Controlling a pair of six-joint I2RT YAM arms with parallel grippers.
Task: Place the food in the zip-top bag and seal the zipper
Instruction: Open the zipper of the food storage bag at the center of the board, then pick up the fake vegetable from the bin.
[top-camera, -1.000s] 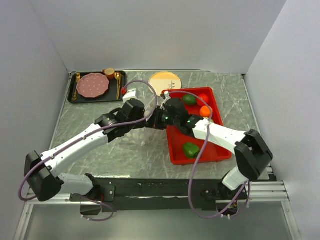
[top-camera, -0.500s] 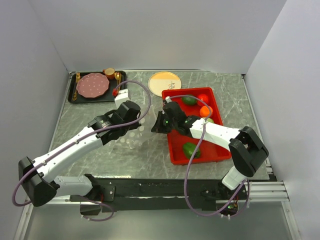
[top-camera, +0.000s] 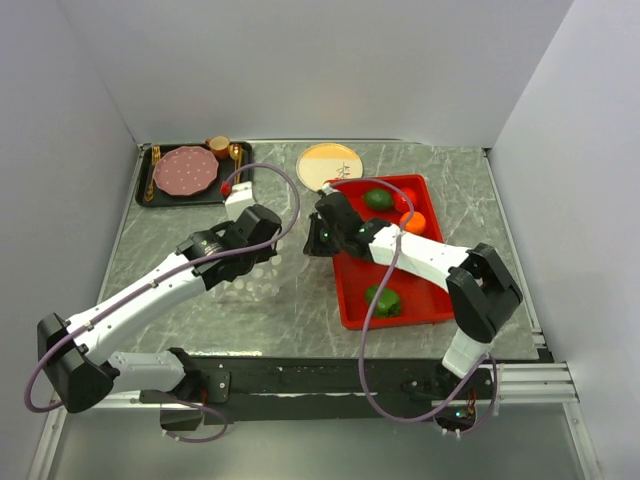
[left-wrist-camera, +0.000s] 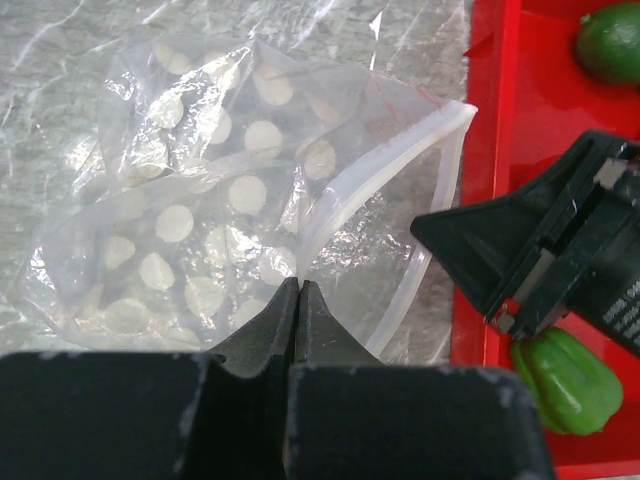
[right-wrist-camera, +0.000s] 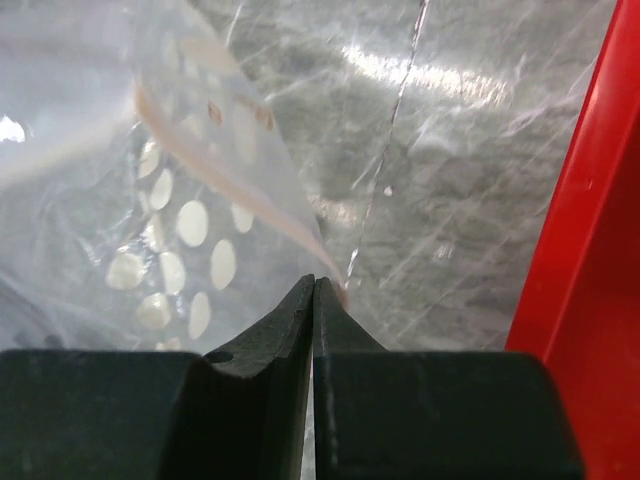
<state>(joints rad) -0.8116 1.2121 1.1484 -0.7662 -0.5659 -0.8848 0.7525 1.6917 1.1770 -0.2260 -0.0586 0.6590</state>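
One bag (left-wrist-camera: 200, 200); two pincers (left-wrist-camera: 298, 288) (right-wrist-camera: 314, 288); two trays (top-camera: 425, 300) (top-camera: 144, 192)

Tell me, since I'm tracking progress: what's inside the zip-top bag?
Only its white dots show inside the zip-top bag, with the table through it. The left hand covers part of it. A green pepper lies in the red tray.

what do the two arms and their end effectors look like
Both the left arm and right arm have white links with bulky black joints. A purple cable loops along each. The left end effector and right end effector are matte black, with two fingers tapering to a point. Small green lights glow near the right wrist.
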